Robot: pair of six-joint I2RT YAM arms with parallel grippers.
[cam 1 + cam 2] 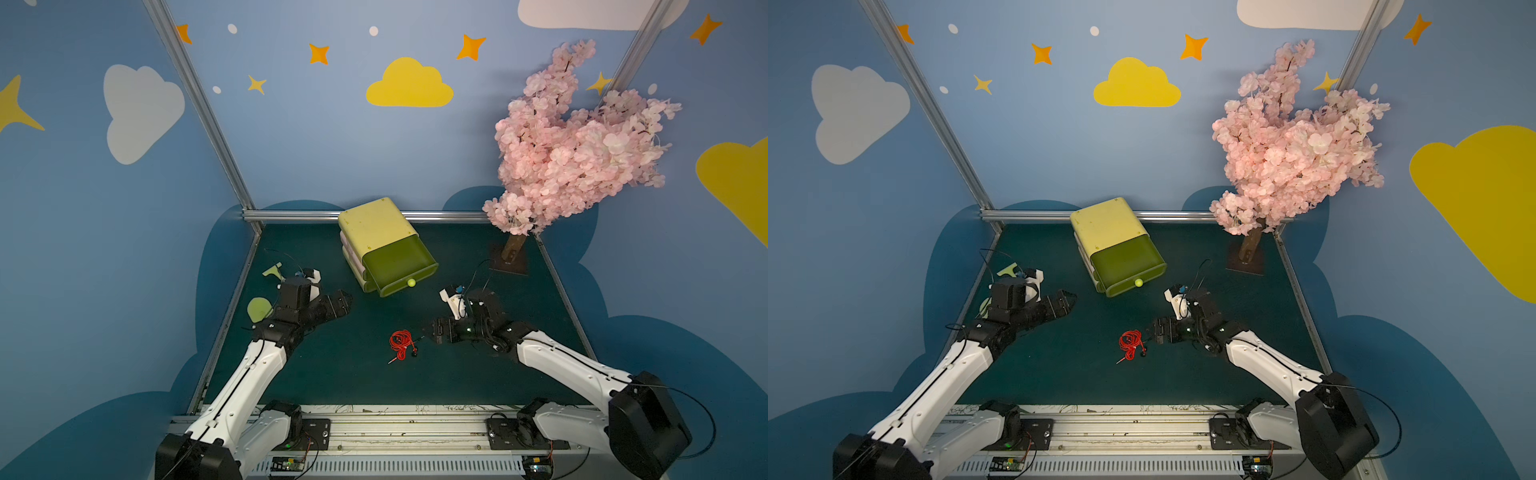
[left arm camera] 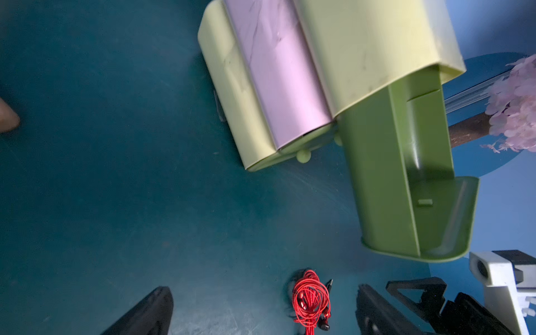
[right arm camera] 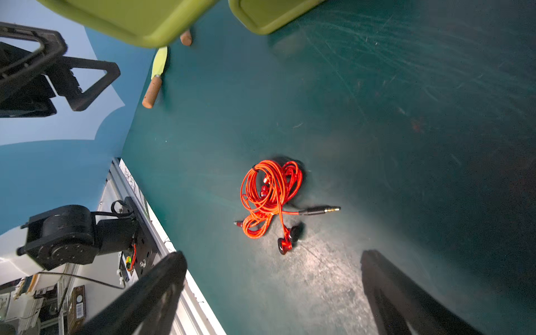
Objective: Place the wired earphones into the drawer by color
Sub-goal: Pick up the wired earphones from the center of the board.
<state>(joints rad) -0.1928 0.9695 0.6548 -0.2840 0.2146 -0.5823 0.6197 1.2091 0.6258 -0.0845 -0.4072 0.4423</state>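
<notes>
Left to right on the dark green table: the left gripper hovers with jaws spread wide and empty, toy tools beside its arm. A yellow-green drawer unit stands mid-table, its top green drawer pulled open. The red earphones lie coiled in front, just beside the right gripper, jaws apart and empty.

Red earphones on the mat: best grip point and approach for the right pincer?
Grip the dense coiled loops of the red earphones, not the trailing plug or earbuds, which would slip or dangle. Come straight down from above: the bundle lies flat on the mat, apart from the open green drawer. The right pincer is open and close by, so it probably only needs to advance and lower.
</notes>
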